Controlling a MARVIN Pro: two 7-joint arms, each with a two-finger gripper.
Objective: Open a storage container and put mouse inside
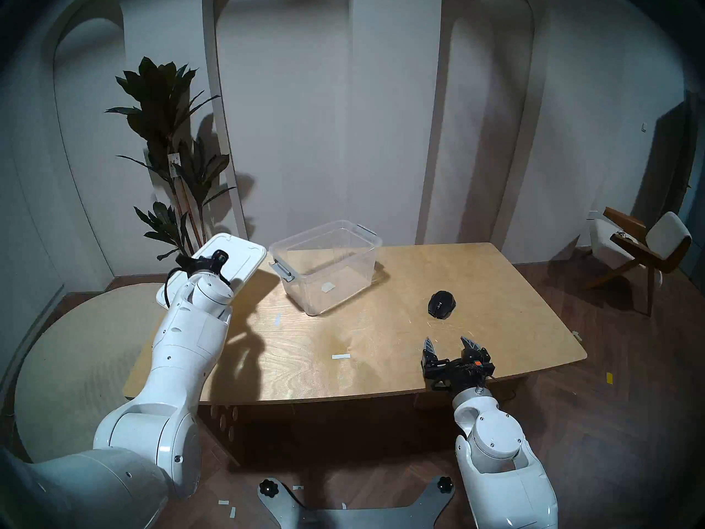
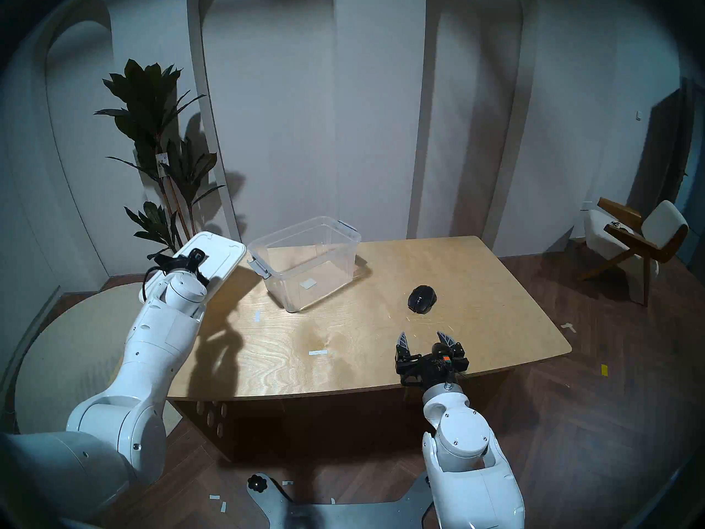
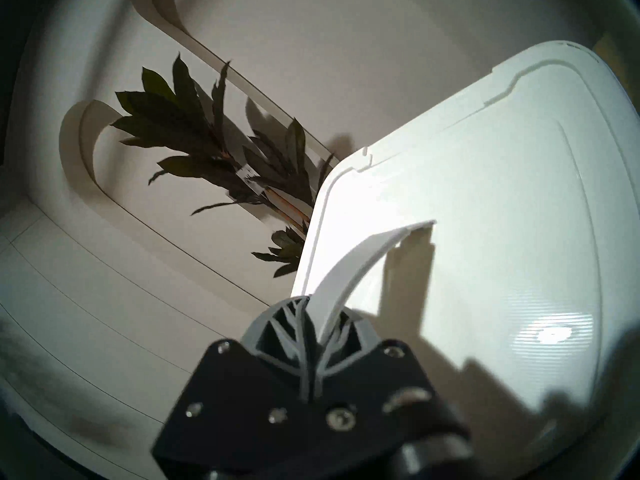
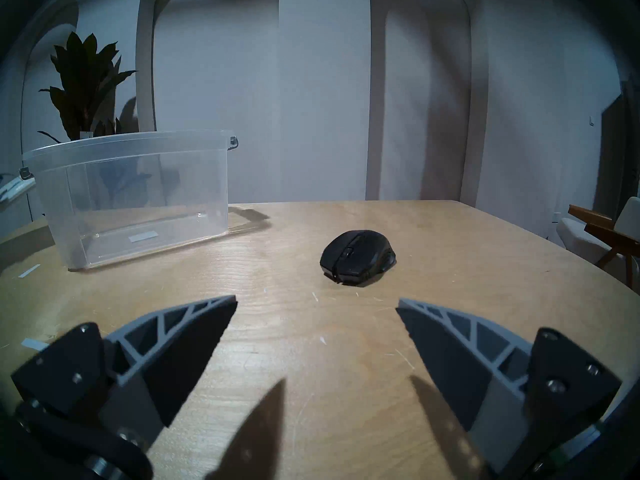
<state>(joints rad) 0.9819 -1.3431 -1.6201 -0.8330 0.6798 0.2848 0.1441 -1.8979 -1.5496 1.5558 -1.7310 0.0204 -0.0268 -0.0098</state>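
A: Starting w/ the biggest: light wooden table (image 1: 381,364), curved near edge. What's on it?

B: Rectangular clear plastic storage bin w/ grey side latches (image 1: 343,272) at the far-left part, lid off, open top, nothing inside but a small pale sticker on its floor. It sits at an angle to the table edges.

A: And its lid?

B: White rectangular plastic lid (image 1: 244,257) is up in the air, tilted, over the table's far-left corner, just left of the bin. Left gripper (image 3: 317,308) has both fingers pinched shut on the lid's arched handle (image 3: 363,257); wrist cam shows the strap running between them.

A: The mouse?

B: Small black rounded computer mouse (image 1: 441,304) lies on the bare table, right of the bin & apart from it, not touched by anything.

A: Right side?

B: Right gripper (image 1: 450,343) is near the table's front-right edge, fingers spread wide & holding nothing, pointing toward the mouse, which sits just beyond the tips (image 4: 358,257).

A: Small stuff?

B: 2 pale tape strips (image 1: 340,356) on the tabletop.
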